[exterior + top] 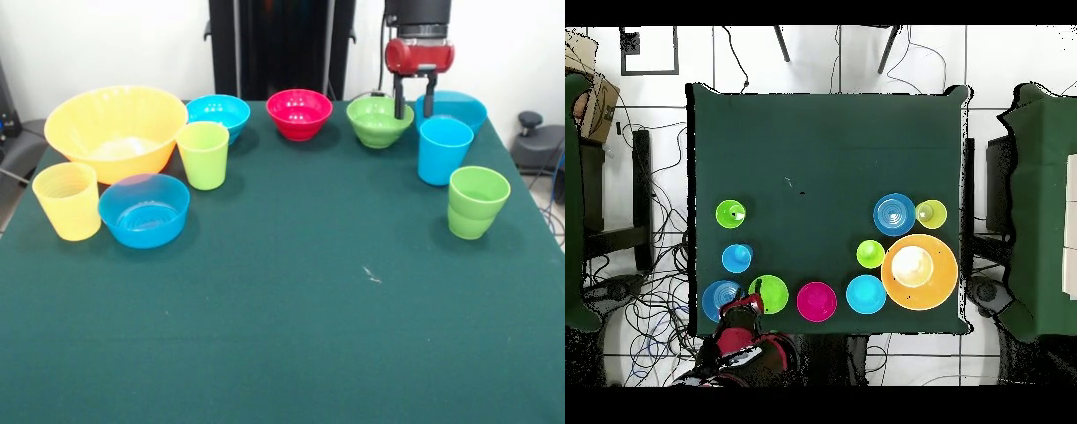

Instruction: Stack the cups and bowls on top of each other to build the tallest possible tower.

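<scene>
My gripper [414, 104] is open and empty. It hangs at the far right, between the small green bowl [380, 121] and a blue bowl [455, 108]; in the overhead view the gripper [743, 305] is between the same two bowls. The sky blue cup [444, 150] and the green stepped cup [478, 201] stand in front of it. The red bowl [299, 112], a small blue bowl [218, 115] and the yellow-green cup [203, 155] are mid-table. The large yellow-orange bowl [115, 128], the pale yellow cup [67, 200] and another blue bowl [144, 209] are at the left. No tower shows; every piece stands alone.
The dark green table [291, 336] has a small white speck [372, 276] on its cloth. The robot's black pedestal [281, 44] stands behind the far edge. Other green tables [1045, 200] and cables lie around it in the overhead view.
</scene>
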`<state>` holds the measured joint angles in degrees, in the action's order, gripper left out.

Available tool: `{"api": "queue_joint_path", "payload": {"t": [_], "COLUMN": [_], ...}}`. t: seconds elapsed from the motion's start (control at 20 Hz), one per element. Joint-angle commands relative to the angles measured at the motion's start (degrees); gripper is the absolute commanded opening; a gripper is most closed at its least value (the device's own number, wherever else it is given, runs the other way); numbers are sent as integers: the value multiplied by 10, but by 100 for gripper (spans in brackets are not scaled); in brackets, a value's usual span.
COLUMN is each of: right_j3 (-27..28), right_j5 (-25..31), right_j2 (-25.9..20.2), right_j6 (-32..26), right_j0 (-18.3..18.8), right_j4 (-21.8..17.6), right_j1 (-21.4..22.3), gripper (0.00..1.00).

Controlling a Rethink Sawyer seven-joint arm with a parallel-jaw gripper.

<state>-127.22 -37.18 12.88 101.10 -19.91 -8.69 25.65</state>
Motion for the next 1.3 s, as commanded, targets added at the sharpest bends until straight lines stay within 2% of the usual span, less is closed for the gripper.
{"api": "queue_joint_path", "payload": {"t": [0.05, 0.2, 0.4, 0.55, 0.85, 1.05, 1.3], "right_j3": [27, 35, 44, 45, 75, 73, 69], "right_j5": [38, 16, 20, 12, -30, -42, -34], "right_j2": [-62, -66, -73, -71, -74, -70, -70], "right_j6": [115, 116, 110, 108, 105, 109, 106], "right_j0": [3, 18, 31, 27, 48, 35, 31], "right_j4": [27, 8, -6, 1, -26, -8, -1], "right_j1": [3, -17, -19, -25, -74, -83, -73], "gripper": [100, 100, 100, 100, 100, 100, 100]}}
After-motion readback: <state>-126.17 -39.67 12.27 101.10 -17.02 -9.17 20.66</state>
